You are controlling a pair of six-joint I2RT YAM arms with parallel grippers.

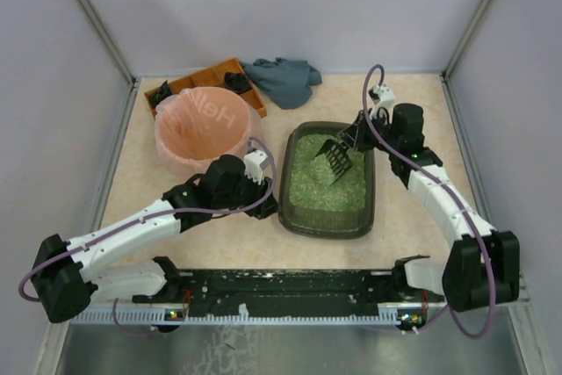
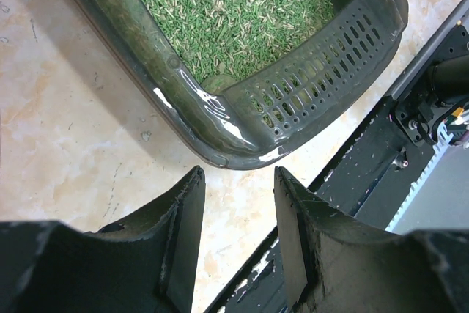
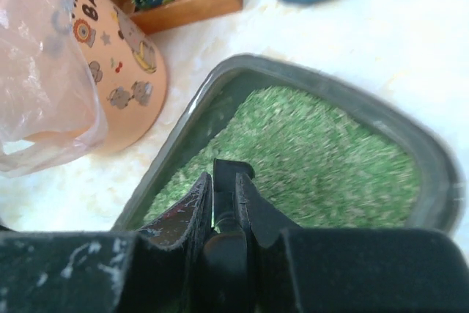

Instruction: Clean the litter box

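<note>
two grippers work at a dark grey-green rectangular plastic litter box [image 1: 326, 228] with rounded corners, which sits on the pale beige table [image 1: 404, 103] right of centre, just beside a round bin lined with a pink plastic bag [image 1: 206, 129]. the left gripper [image 2: 238, 181] hangs by the box's near left corner with its jaws partly apart and nothing between them; its fingers [image 2: 183, 218] are close to the glossy rim but not touching it. the right gripper [image 3: 223, 181] is clamped tight on the handle of a black slotted plastic scoop [image 1: 335, 155], whose head is tilted down over the pale green granules [image 1: 325, 183] in the far half of the box. beyond the bin, at the far left, stands an orange compartmented tray [image 1: 215, 76], and a crumpled grey-blue cloth [image 1: 285, 79] lies at the middle of the far edge.
</note>
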